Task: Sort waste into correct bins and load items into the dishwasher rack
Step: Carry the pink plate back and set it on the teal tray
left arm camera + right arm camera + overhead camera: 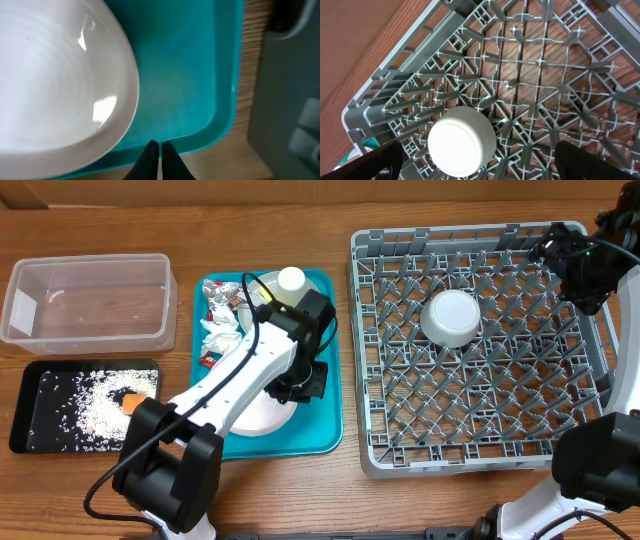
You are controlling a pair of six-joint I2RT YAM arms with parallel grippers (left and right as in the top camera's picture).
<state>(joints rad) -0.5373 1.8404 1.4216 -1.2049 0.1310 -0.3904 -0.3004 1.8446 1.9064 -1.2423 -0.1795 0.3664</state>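
1. The pale pinkish-white round plate (60, 85) lies on the teal plastic serving tray (185, 90), centre-left in the overhead frame. Bare tray floor runs from the plate's edge to the tray's right rim.
2. The left gripper (159, 148) hangs over the tray rim just beside the plate, fingers pressed together, holding nothing.
3. The right gripper (479, 159) spreads wide above the large grey plastic rack (530, 60), where an upturned white bowl (462, 141) sits amid open grid.

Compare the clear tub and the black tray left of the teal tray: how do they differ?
The clear tub is see-through and deep-walled; the black tray is opaque and shallow. The black tray holds scattered rice and an orange cube; the clear tub shows none. Both are rectangular with similar footprints.
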